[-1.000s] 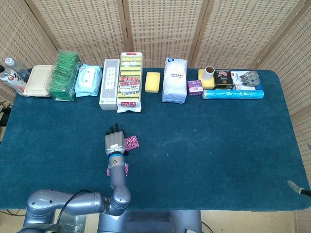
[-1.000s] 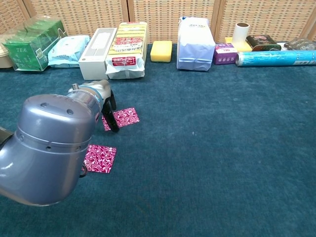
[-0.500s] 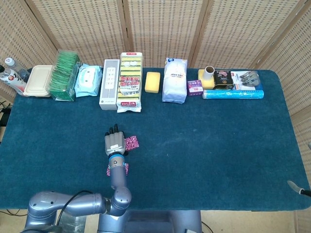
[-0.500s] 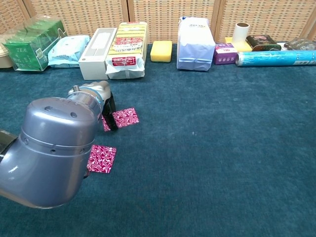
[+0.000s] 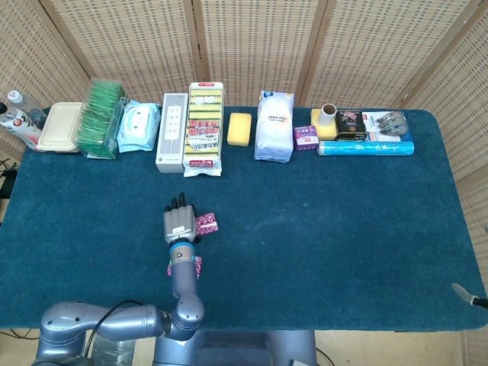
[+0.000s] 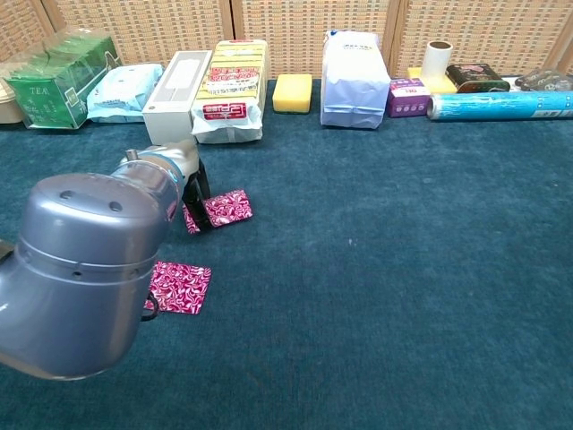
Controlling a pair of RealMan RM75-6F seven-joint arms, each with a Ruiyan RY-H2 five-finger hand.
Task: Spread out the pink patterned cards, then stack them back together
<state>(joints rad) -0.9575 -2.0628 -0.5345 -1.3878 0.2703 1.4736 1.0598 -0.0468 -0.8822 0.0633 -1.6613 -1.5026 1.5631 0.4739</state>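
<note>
Left hand (image 5: 178, 223) on the far pink card (image 6: 224, 207), grip unclear.
Pushed flat, it may drag on the desk (image 5: 343, 221), missing the near card (image 6: 180, 287).

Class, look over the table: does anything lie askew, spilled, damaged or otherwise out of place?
Nothing is spilled or damaged. The two pink cards lie apart: one tilted at the left robot hand, whose fingers touch it, the other nearer the robot. The boxes and packets stand in an orderly row along the table's far edge.
</note>
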